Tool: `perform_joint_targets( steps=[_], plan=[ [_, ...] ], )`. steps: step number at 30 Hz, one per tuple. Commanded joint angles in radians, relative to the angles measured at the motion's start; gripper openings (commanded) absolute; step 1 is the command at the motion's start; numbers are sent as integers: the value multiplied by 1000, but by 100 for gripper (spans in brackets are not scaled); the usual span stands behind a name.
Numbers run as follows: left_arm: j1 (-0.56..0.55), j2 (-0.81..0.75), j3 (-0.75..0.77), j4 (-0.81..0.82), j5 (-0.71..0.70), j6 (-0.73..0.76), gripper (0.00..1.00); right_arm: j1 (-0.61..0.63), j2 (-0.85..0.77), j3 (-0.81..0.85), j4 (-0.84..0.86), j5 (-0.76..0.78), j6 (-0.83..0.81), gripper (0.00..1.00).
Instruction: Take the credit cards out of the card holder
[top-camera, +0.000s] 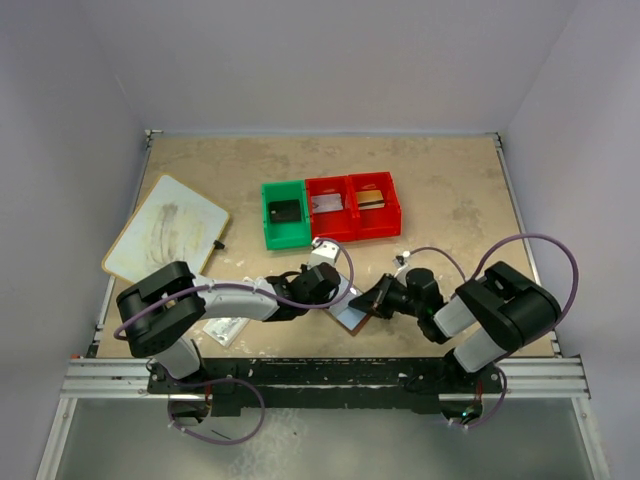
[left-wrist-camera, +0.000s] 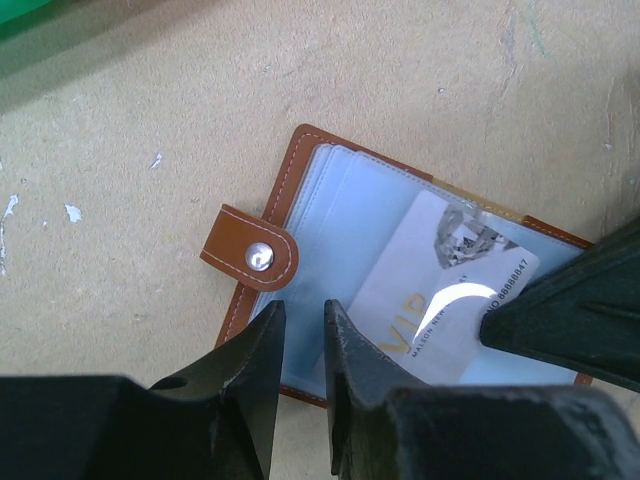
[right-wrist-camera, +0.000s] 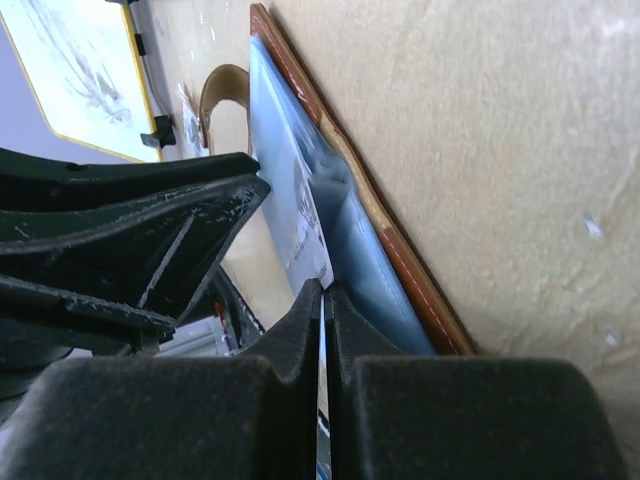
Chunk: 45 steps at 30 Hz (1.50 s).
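The brown leather card holder (top-camera: 347, 310) lies open on the table between my two grippers. In the left wrist view its stud tab (left-wrist-camera: 252, 257) and pale blue pockets (left-wrist-camera: 340, 230) show. A white VIP card (left-wrist-camera: 440, 295) sticks partway out of a pocket. My right gripper (top-camera: 374, 298) is shut on this card's edge; the thin card (right-wrist-camera: 305, 230) runs between its fingertips (right-wrist-camera: 322, 292). My left gripper (left-wrist-camera: 302, 325) stands over the holder's near edge, jaws almost closed with a narrow gap and nothing between them. It also shows in the top view (top-camera: 326, 287).
A green bin (top-camera: 285, 215) with a dark card and two red bins (top-camera: 352, 207) holding cards stand behind the holder. A whiteboard (top-camera: 165, 228) lies at the left. A pale card (top-camera: 222, 328) lies near the left arm.
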Motion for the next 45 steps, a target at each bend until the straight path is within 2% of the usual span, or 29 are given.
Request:
perform_joint_targets(
  steps=[1, 4, 9, 14, 25, 30, 33, 35, 45],
  plan=[
    [5, 4, -20, -56, -8, -9, 20, 3, -6, -47, 38, -13, 10, 0],
    [5, -3, -22, -52, 13, 5, 20, 3, -6, -52, 51, 1, 12, 0],
    [5, -6, -22, -40, 62, 34, 19, 5, 29, -10, 129, 32, 35, 20],
    [5, -1, -12, -45, 80, 35, 18, 11, 62, 7, 196, 67, 77, 24],
    [5, 4, -17, -30, 90, 2, 17, 61, 95, 18, 240, 124, 113, 25],
    [5, 7, -17, -36, 95, -4, 16, 92, 147, 18, 319, 166, 156, 20],
    [5, -3, -22, -47, 88, -8, 15, 97, 171, 6, 382, 190, 169, 6],
    [5, -10, -23, -59, 76, -13, 15, 98, 165, -15, 400, 198, 172, 3],
    [6, -19, -38, -73, 28, -40, 14, 98, 44, -101, 270, 165, 137, 0]
  ],
)
